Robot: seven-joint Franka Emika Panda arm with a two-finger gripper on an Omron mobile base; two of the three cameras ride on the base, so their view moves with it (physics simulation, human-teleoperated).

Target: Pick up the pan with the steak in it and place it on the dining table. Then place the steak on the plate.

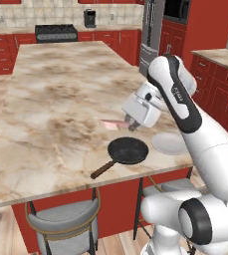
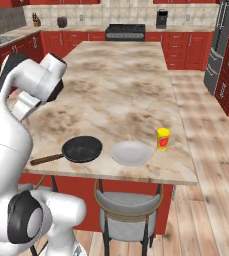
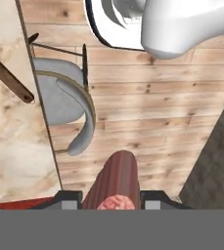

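Note:
The black pan (image 1: 128, 150) (image 2: 82, 149) sits empty on the dining table (image 1: 51, 99) (image 2: 121, 85) near its front edge, brown handle pointing out to the left. The pinkish-red steak (image 1: 113, 123) (image 3: 116, 183) hangs above the table just behind the pan, with my gripper (image 1: 132, 125) (image 3: 111, 197) shut on it. In the hand view the steak stands on edge between the fingertips, and the tip of the pan's handle (image 3: 8, 75) shows at the upper left. The white plate (image 1: 169, 143) (image 2: 131, 152) lies bare to the right of the pan.
A yellow jar (image 2: 163, 138) stands on the table right of the plate. Grey stools (image 1: 63, 221) (image 2: 128, 207) (image 3: 69, 105) are tucked under the table's front edge. Red cabinets, a stove (image 1: 56, 32) and a fridge (image 1: 153, 30) line the far walls.

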